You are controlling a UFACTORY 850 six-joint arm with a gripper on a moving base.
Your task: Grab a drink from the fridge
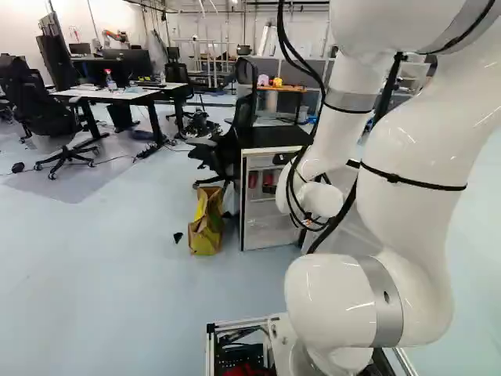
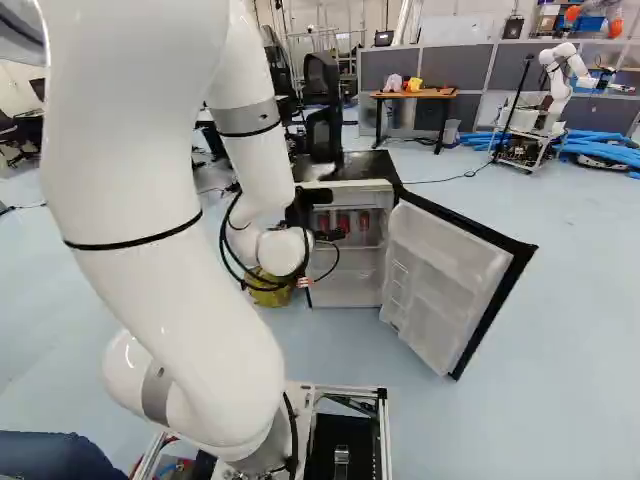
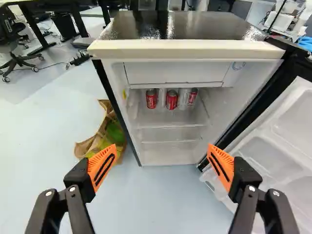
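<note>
1. My arm [image 2: 150, 200] arches forward, wrist tipped down toward the fridge [image 3: 185, 48].
2. My gripper [image 2: 338, 215] is spread wide, on the fridge's near side.
3. Cans [image 3: 171, 99] stand far inside, left of the open door [image 2: 440, 280].

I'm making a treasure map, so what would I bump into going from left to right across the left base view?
Black office chair → bottle with a red top → small black scrap on the floor → yellow-and-brown bag → open fridge → my big white arm.
</note>
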